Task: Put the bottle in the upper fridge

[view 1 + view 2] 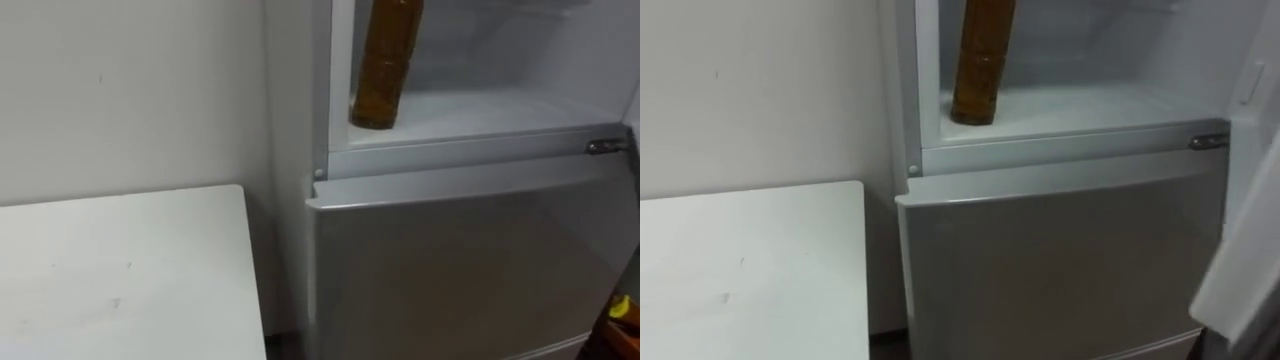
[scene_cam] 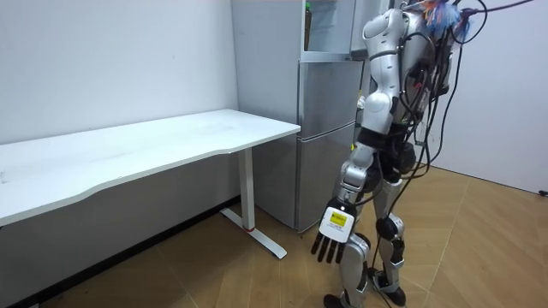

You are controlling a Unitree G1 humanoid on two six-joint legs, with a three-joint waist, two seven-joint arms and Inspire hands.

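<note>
**Brown bottle stood in the open upper fridge compartment, left hand hung empty**

The brown bottle [image 1: 384, 70] is seen standing upright on the white floor of the upper fridge compartment [image 1: 490, 112]. It is set close to the compartment's left wall and just behind its front lip. Only its lower part is caught in the eye views; the top is cut off by the frame. Nothing is touching it.

Below the compartment, the grey lower door [image 1: 450, 270] is seen shut. A small metal hinge [image 1: 605, 146] is mounted at the right end of the strip between the two sections. A white table [image 1: 120, 275] is placed to the left of the fridge, against the pale wall [image 1: 130, 90], with a narrow gap left between the two.

In the room view the robot is shown standing upright on the wooden floor [image 2: 479, 248], directly in front of the fridge, with the table at the room view's left. The left hand [image 2: 334, 224] is hung low beside the thigh, well apart from the bottle. Its fingers [image 2: 329, 251] are held straight, pointed downward and slightly apart, and nothing is held in them.
</note>
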